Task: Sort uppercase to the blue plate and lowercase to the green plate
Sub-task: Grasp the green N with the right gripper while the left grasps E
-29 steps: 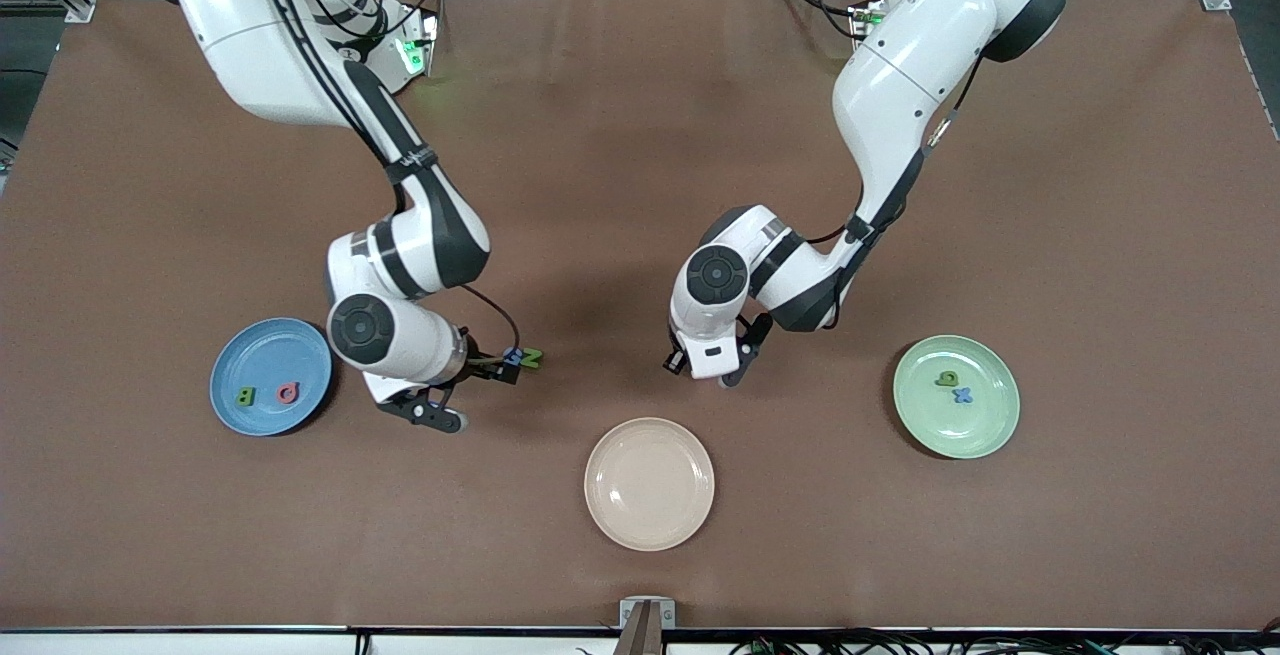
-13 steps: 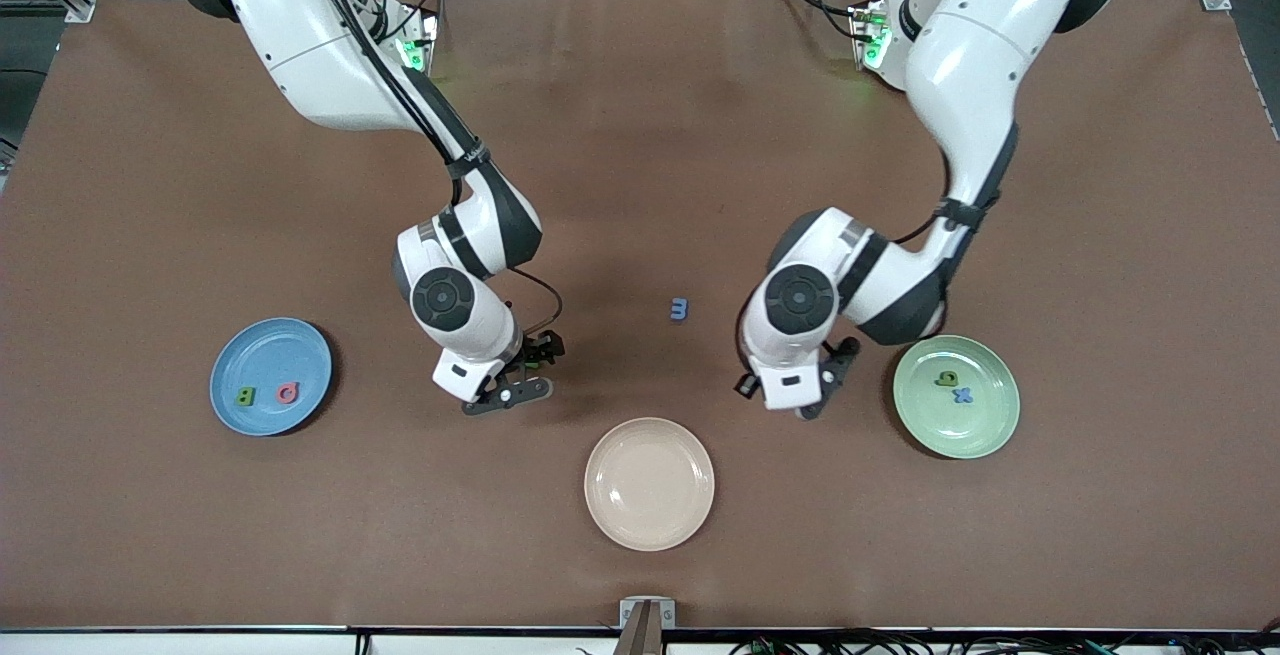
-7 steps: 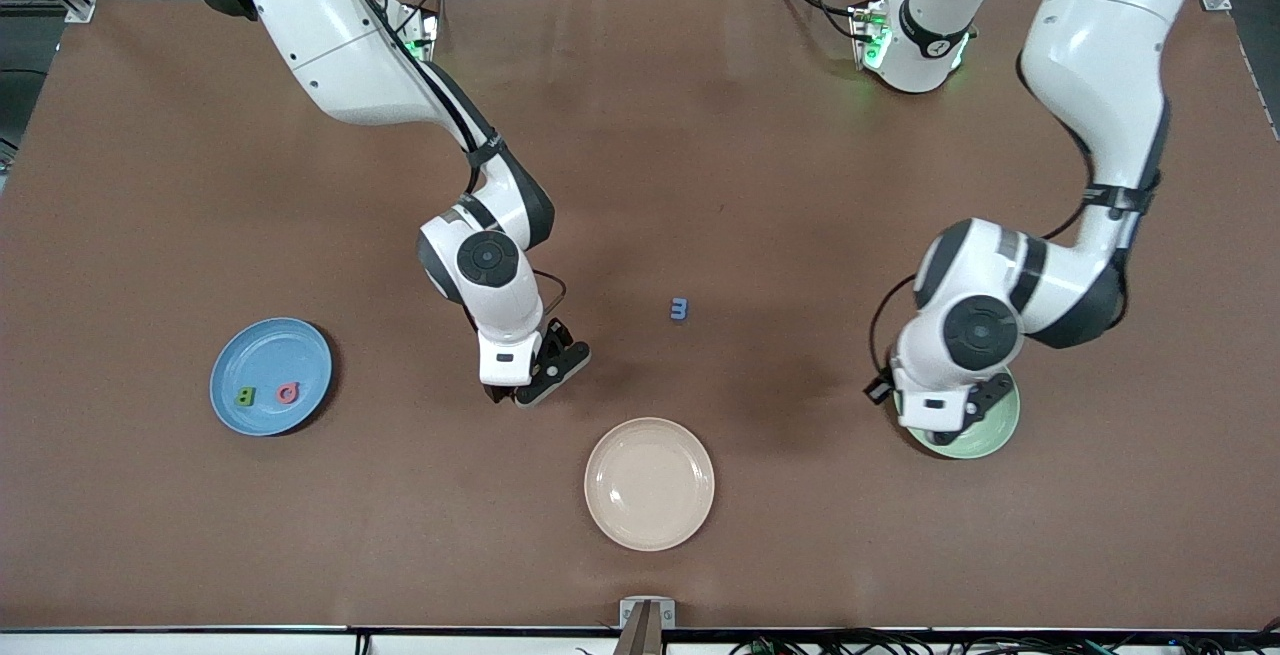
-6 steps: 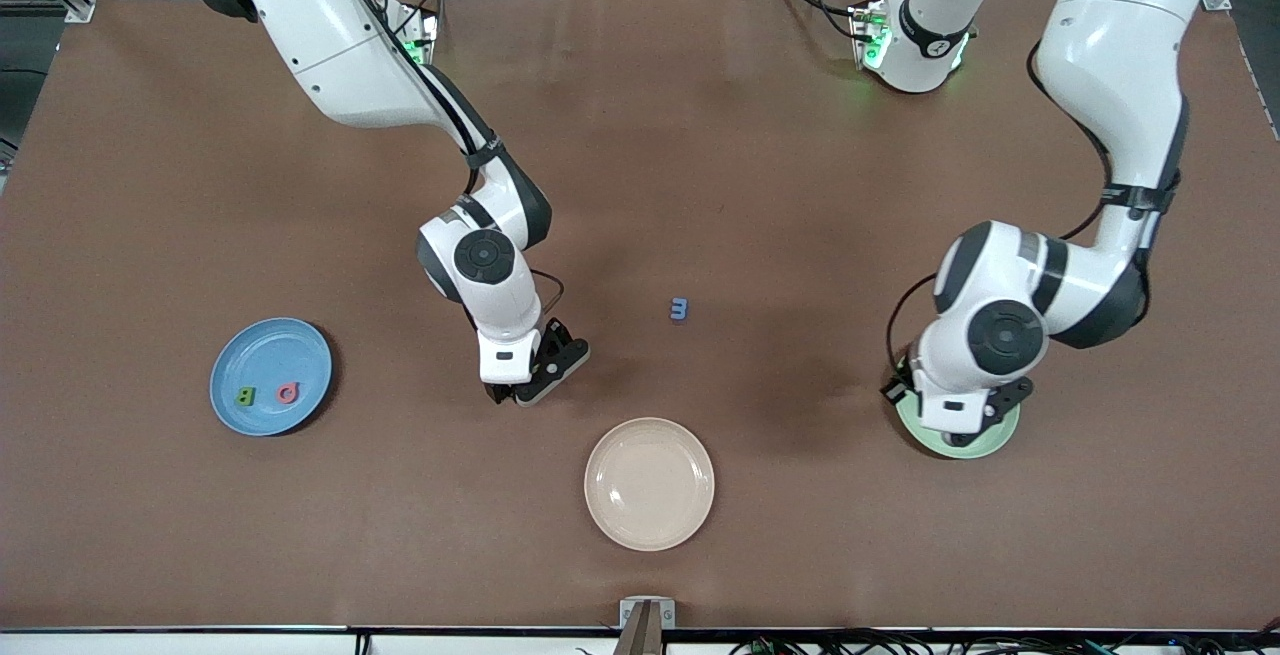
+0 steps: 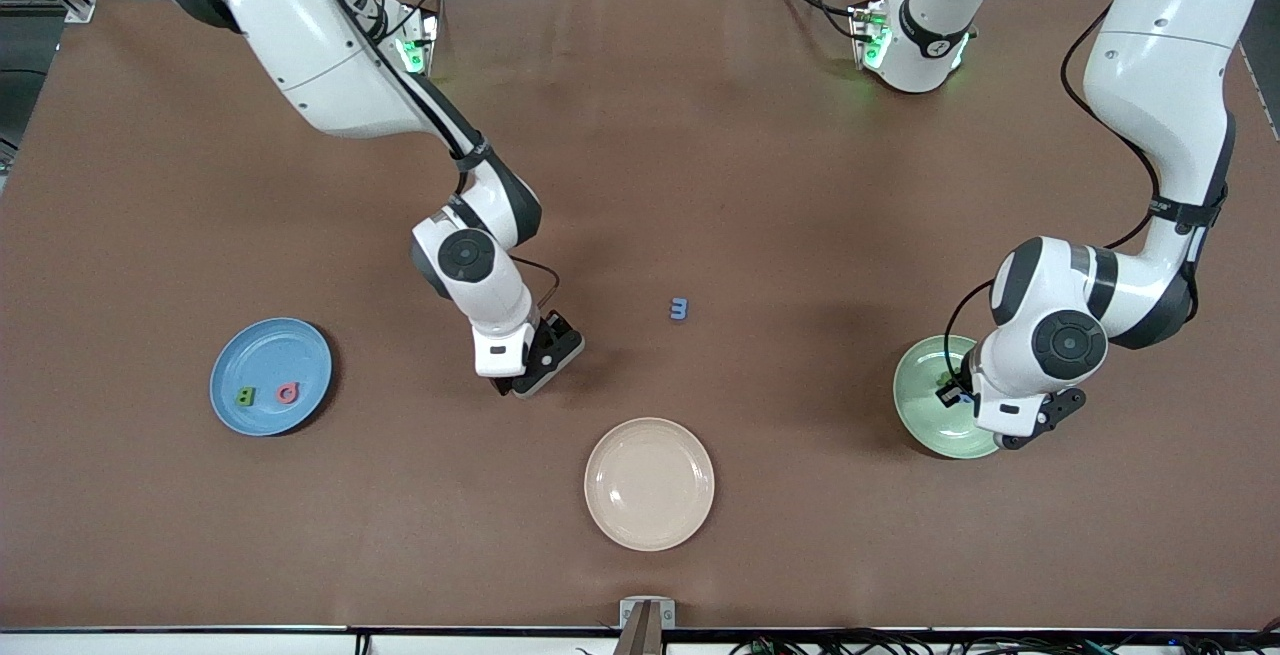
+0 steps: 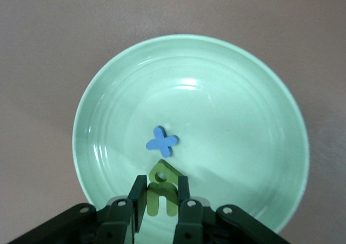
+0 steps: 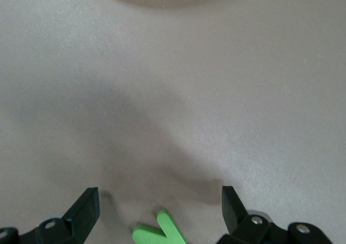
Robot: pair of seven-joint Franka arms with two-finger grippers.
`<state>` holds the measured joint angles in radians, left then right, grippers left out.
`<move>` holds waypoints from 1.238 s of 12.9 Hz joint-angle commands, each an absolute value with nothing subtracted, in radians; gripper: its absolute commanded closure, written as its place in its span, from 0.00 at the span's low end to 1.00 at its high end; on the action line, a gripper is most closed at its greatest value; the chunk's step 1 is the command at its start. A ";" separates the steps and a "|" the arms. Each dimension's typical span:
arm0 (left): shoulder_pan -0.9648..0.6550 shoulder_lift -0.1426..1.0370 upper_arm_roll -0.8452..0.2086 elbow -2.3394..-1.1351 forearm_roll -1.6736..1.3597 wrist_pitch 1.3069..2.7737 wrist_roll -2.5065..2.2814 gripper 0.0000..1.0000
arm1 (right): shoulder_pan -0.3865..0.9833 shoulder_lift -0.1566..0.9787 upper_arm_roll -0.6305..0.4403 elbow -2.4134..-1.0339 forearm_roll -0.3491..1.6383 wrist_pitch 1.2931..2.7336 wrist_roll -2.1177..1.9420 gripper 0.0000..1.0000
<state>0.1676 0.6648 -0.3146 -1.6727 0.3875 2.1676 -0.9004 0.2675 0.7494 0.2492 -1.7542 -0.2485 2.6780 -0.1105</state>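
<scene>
Left hand [image 6: 161, 192]: moved from mid-desk toward the left arm's end, now over the green plate [image 5: 915, 405], fingers [image 6: 138, 196] clamped on a green letter [image 6: 162, 192] above the blue x [image 6: 161, 142].
Right hand [image 7: 159, 209]: shifted from beside the blue plate toward mid-desk, now spread wide over a bright green letter [image 7: 160, 230].
Blue m [image 5: 679, 309]: uncovered, lying bare on the desk.

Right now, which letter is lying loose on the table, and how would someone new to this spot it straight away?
Start at the cream plate nearest the front camera, then look farther from the camera, between the two arms. There the small blue m lies alone on the bare brown table. Unlike the letters on the blue plate and green plate, it sits on no plate.
</scene>
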 commanded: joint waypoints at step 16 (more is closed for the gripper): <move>-0.237 0.707 -0.519 -1.692 0.532 2.205 -1.338 0.16 | 0.103 0.730 0.402 -1.868 -0.276 2.692 -0.244 0.23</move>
<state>-0.2106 0.6926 -0.5275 -1.6850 0.5000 2.1508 -1.3316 0.1211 0.7576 0.3923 -1.8075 -0.2600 2.6865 -0.2262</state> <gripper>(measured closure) 0.079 0.229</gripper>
